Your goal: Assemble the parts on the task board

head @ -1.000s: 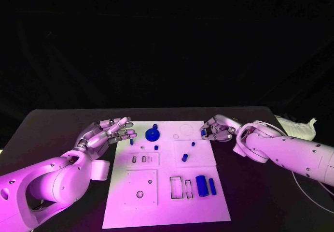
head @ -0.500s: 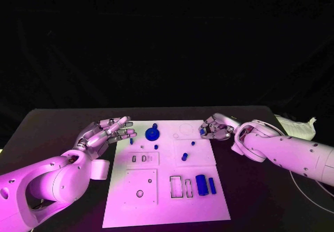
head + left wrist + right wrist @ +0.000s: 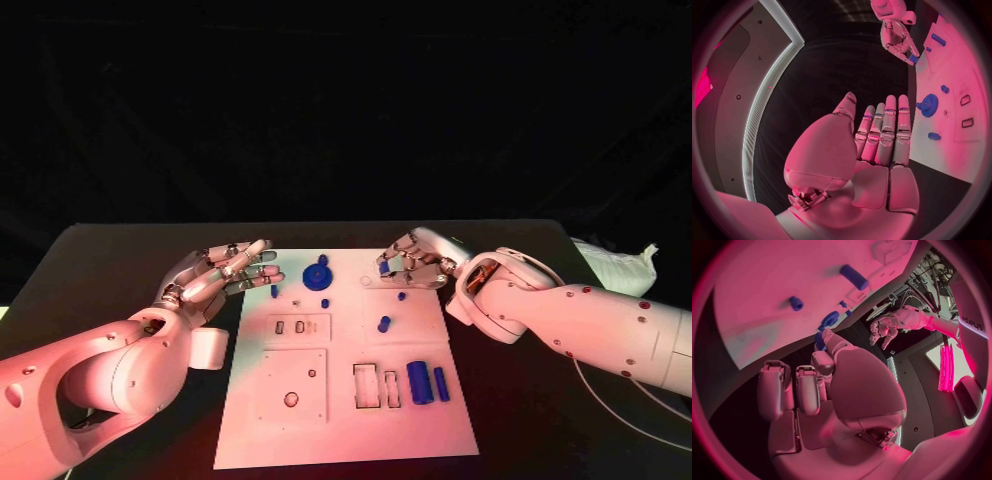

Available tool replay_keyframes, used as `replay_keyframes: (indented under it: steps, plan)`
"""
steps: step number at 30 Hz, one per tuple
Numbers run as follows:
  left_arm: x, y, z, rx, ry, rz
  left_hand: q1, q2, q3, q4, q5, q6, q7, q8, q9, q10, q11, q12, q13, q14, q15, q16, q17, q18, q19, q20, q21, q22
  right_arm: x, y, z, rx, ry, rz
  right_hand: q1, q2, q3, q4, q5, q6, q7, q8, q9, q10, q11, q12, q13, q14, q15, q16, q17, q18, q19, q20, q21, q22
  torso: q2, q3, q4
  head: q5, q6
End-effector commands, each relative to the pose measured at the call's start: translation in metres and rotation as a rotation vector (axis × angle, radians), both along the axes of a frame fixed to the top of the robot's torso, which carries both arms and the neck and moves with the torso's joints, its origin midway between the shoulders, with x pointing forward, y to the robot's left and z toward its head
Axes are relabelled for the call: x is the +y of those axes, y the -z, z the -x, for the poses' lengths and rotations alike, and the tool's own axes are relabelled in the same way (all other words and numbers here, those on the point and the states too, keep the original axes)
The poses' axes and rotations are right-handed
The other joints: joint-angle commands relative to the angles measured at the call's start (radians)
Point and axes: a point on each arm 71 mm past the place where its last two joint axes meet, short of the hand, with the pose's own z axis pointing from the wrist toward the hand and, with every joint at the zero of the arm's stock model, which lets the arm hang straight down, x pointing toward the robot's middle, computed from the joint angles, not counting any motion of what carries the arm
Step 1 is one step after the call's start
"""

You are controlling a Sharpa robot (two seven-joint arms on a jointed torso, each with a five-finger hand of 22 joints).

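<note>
There is one white task board (image 3: 346, 420) on one black table (image 3: 130, 260). At least eight blue parts can be counted: one gear (image 3: 317, 275), two long bars (image 3: 417, 383) side by side, four short pegs (image 3: 384, 324), and one small blue piece (image 3: 384, 268) pinched by the right hand (image 3: 414, 262). There are two hands, the other being the left hand (image 3: 216, 275), which holds nothing. One pale sack lies beyond the table's edge.
</note>
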Motion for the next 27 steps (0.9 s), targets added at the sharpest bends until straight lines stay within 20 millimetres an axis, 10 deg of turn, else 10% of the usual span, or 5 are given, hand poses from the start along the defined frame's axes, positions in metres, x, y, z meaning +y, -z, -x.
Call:
replay_keyframes:
  steps: [1, 15, 27]
  plan:
    - [-0.002, -0.001, -0.001, -0.005, 0.016, 0.013, 0.003, 0.01, 0.0, -0.007, 0.006, -0.002, 0.006, -0.005, -0.002, -0.004, 0.005, -0.004, -0.001, 0.007, 0.003, -0.004, 0.001, 0.012, 0.01, 0.001, -0.006, -0.002, 0.022, -0.001, 0.005, 0.038, 0.049, 0.021, 0.002, 0.016, 0.008, 0.001, 0.009, 0.021, -0.014, 0.009, 0.025, -0.01, 0.0, -0.016, -0.006, 0.069, -0.004, -0.008, 0.098, -0.003, -0.005, -0.002, -0.008, -0.005, -0.003, -0.0028, 0.0053, 0.003, -0.006]
    - [0.0, 0.001, -0.005, -0.006, 0.006, 0.011, 0.004, 0.011, 0.0, -0.008, 0.006, -0.002, 0.006, -0.005, -0.001, -0.004, 0.004, -0.005, -0.001, 0.007, 0.003, -0.005, 0.001, 0.012, 0.01, 0.001, -0.006, -0.002, 0.118, 0.018, 0.034, 0.068, -0.089, 0.103, -0.008, 0.013, 0.01, 0.0, 0.014, 0.014, -0.011, 0.005, 0.025, -0.014, 0.002, -0.031, -0.017, 0.069, -0.002, -0.011, 0.095, -0.002, -0.008, -0.001, -0.013, -0.013, -0.006, -0.0045, 0.0077, 0.04, -0.02]
    - [-0.002, 0.001, -0.004, -0.005, 0.013, 0.014, 0.004, 0.011, 0.0, -0.008, 0.006, -0.002, 0.006, -0.005, -0.001, -0.004, 0.004, -0.005, -0.001, 0.007, 0.003, -0.005, 0.001, 0.012, 0.01, 0.001, -0.006, -0.002, 0.146, 0.039, 0.043, 0.114, -0.115, 0.157, -0.021, 0.007, 0.007, 0.001, 0.019, 0.012, -0.009, 0.003, 0.026, -0.015, 0.004, -0.038, -0.021, 0.068, -0.001, -0.012, 0.094, -0.001, -0.009, 0.0, -0.016, -0.018, -0.004, -0.0036, 0.0076, 0.044, -0.027]
